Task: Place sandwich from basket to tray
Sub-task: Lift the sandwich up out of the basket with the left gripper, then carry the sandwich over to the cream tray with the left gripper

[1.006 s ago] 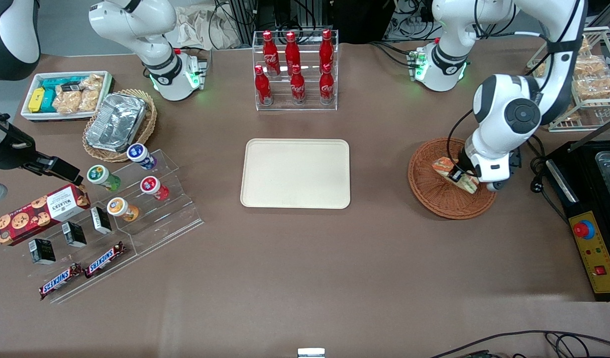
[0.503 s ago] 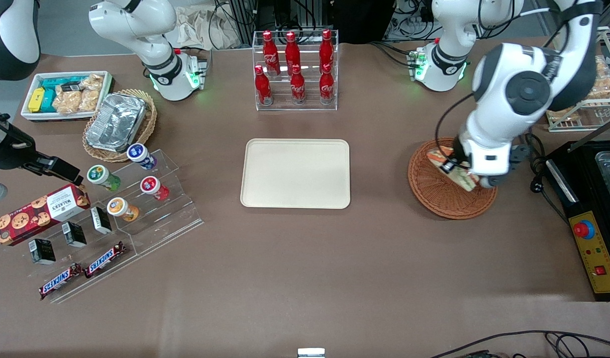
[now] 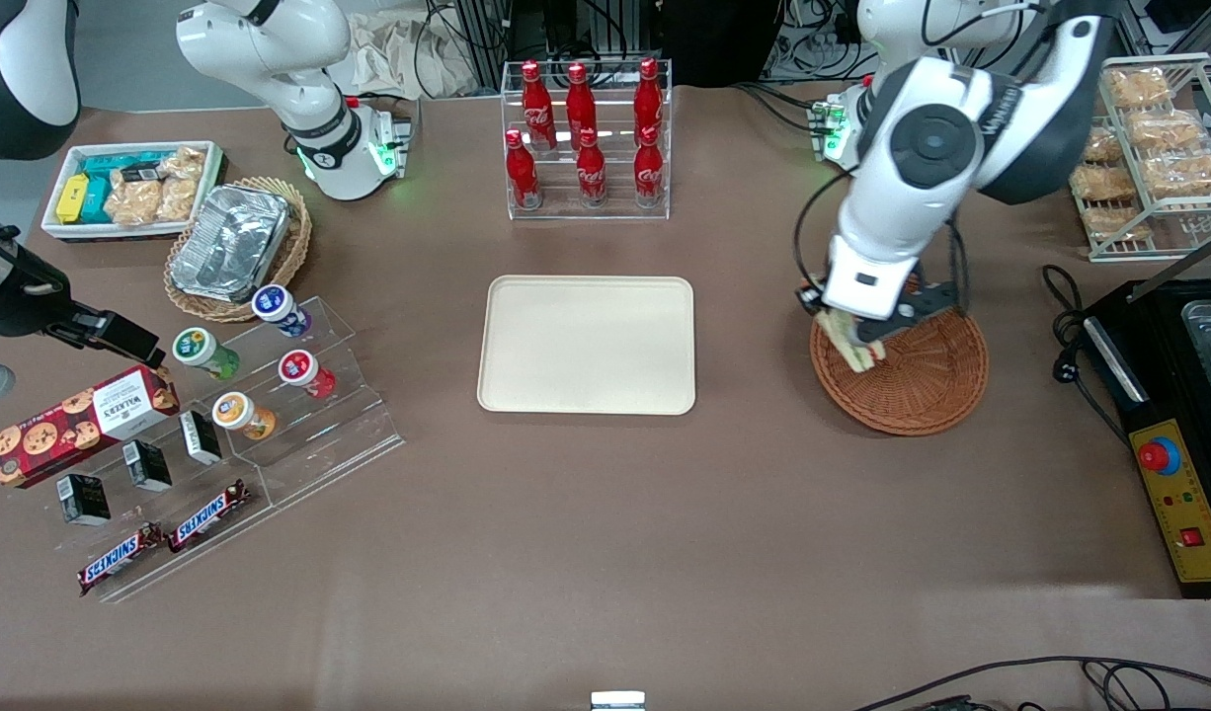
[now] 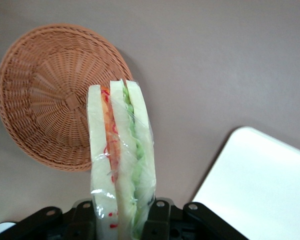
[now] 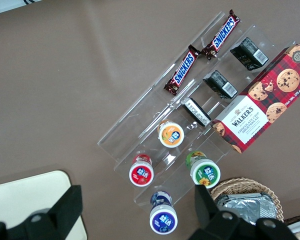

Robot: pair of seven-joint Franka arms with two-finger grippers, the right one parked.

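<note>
My gripper (image 3: 855, 341) is shut on the sandwich (image 3: 848, 343), a plastic-wrapped wedge of white bread with orange-red and green filling, and holds it in the air above the rim of the reddish-brown basket (image 3: 912, 380) at the edge nearest the tray. In the left wrist view the sandwich (image 4: 121, 155) stands out from between the fingers (image 4: 160, 220), with the basket (image 4: 50, 95) empty below it. The cream tray (image 3: 587, 344) lies flat in the middle of the table, bare, and its corner (image 4: 265, 185) shows beside the sandwich.
A clear rack of red cola bottles (image 3: 586, 138) stands farther from the front camera than the tray. A tan basket with a foil container (image 3: 235, 247), an acrylic stand of cups and snacks (image 3: 220, 425) and a biscuit box (image 3: 77, 420) lie toward the parked arm's end. A black appliance (image 3: 1183, 415) sits at the working arm's end.
The gripper lifted the sandwich out of the basket and carried it from the basket's middle to its tray-side rim. The arm swung toward the tray.
</note>
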